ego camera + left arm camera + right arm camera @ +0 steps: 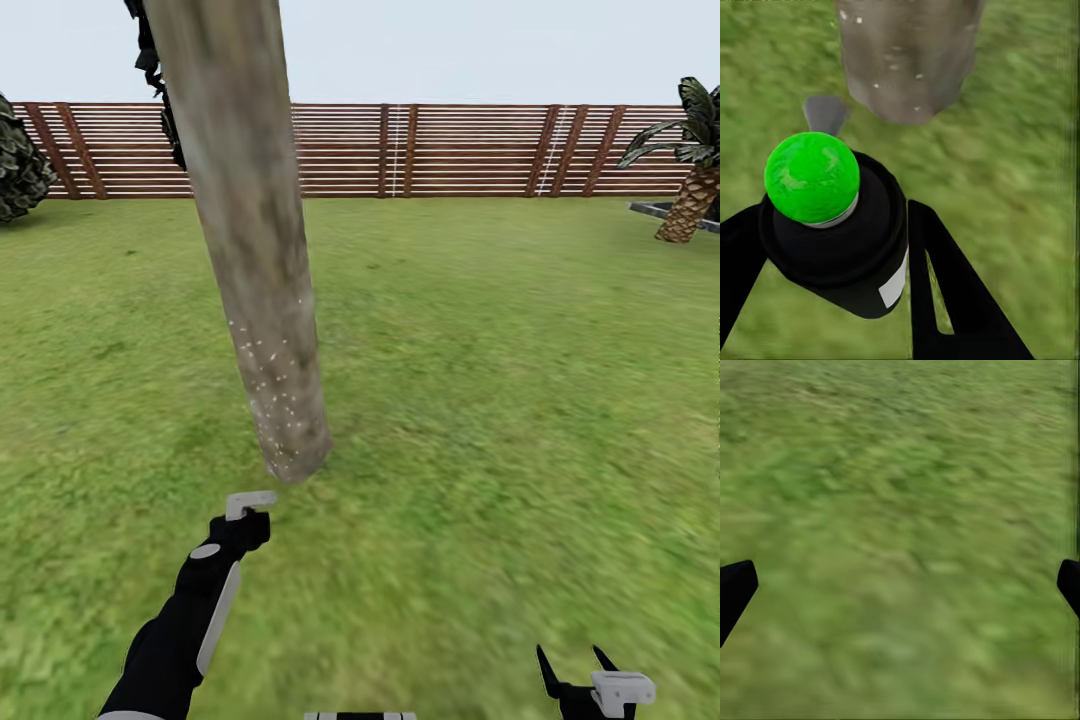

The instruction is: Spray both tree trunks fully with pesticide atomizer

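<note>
The pesticide atomizer [840, 232] sits clamped in the left gripper [832, 247], low left of centre, near the tree trunk [262, 300]; right gripper [900, 585] spread wide. Aiming only low risks leaving upper bark unsprayed.

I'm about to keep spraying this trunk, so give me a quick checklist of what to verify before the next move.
1. Pesticide atomizer held between the left gripper fingers: ok.
2. Nozzle end faces the tree trunk: ok in the left wrist view.
3. Trunk fully covered: not ok; white specks show only on its lower part.
4. Right gripper open and holding nothing over the grass: ok.
5. Second tree covered: cannot tell.
</note>
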### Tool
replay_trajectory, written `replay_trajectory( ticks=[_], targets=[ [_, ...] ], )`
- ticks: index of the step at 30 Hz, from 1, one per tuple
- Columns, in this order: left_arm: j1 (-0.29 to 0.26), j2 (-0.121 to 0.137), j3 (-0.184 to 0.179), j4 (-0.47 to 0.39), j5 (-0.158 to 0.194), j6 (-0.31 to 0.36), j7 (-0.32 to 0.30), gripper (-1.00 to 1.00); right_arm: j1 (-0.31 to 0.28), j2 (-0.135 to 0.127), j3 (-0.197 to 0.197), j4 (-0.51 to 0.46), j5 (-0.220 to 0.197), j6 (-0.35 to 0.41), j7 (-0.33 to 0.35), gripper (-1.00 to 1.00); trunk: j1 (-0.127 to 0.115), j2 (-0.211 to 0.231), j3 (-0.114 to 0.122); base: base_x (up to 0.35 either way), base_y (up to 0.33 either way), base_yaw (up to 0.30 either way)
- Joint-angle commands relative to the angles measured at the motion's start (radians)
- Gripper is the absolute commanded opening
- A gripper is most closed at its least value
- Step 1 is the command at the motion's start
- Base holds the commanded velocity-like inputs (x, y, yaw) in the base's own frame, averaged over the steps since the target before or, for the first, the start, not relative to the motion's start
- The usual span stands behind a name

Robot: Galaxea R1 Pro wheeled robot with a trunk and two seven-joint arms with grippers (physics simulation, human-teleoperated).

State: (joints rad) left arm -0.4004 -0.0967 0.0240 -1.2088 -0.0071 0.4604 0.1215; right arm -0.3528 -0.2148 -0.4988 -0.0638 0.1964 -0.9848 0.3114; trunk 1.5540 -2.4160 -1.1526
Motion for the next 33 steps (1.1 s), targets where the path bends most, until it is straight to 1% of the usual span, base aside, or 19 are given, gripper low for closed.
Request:
replay_trajectory(
  ticks=[1, 5, 8, 20, 29, 33],
  targets=[
    [0.000, 0.000, -0.001, 0.000, 0.000, 0.000, 0.001, -1.00, 0.000, 0.000, 0.000, 0.000, 0.000, 0.000, 0.000, 1.00, 0.000, 0.000, 0.000, 0.100, -0.269, 0.000],
    [0.000, -0.001, -0.001, 0.000, 0.001, -0.005, 0.006, -1.00, 0.000, 0.000, 0.000, 0.001, 0.000, 0.000, 0.000, 1.00, 0.000, 0.000, 0.000, 0.093, -0.269, 0.008],
    [0.004, -0.001, -0.001, 0.000, 0.002, -0.006, 0.007, -1.00, 0.000, 0.000, 0.000, 0.001, 0.000, 0.000, 0.000, 1.00, 0.000, 0.000, 0.000, 0.087, -0.269, 0.134],
    [0.009, -0.002, -0.002, 0.000, 0.002, -0.008, 0.007, -1.00, 0.000, 0.000, 0.000, 0.001, 0.000, 0.000, 0.000, 1.00, 0.000, 0.000, 0.003, 0.012, -0.272, 0.261],
    [0.009, -0.002, -0.003, 0.000, 0.002, -0.008, 0.007, -1.00, 0.000, 0.000, 0.000, 0.001, 0.000, 0.000, 0.000, 1.00, 0.000, 0.000, 0.004, 0.000, -0.274, 0.019],
    [0.009, -0.003, -0.003, 0.000, 0.002, -0.008, 0.007, -1.00, 0.000, 0.000, 0.000, 0.001, 0.000, 0.000, 0.000, 1.00, 0.000, 0.000, 0.004, 0.000, -0.274, 0.170]
  ],
)
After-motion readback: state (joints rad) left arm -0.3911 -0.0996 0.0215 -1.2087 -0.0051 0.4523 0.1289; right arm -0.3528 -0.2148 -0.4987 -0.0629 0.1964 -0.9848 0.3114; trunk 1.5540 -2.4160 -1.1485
